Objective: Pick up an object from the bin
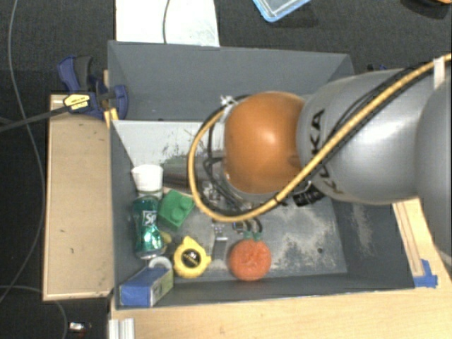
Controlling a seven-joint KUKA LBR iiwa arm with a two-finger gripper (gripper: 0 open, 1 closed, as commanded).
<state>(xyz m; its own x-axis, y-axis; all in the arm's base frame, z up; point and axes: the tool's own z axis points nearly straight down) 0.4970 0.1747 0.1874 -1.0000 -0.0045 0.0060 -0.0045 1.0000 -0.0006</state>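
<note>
Fingers (221,244) of the gripper (236,239) hang just beside the orange ball (248,259) on the grey bin (233,56) floor; open or closed, can't tell. Left of the ball: yellow tape measure (191,258), green block (175,209), green bottle (147,221), blue box (143,287).

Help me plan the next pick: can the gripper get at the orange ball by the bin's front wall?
Probably yes. The gripper sits right beside the orange ball, nothing between them; the yellow tape measure lies apart to one side. The bin's near wall may cramp it slightly.
</note>
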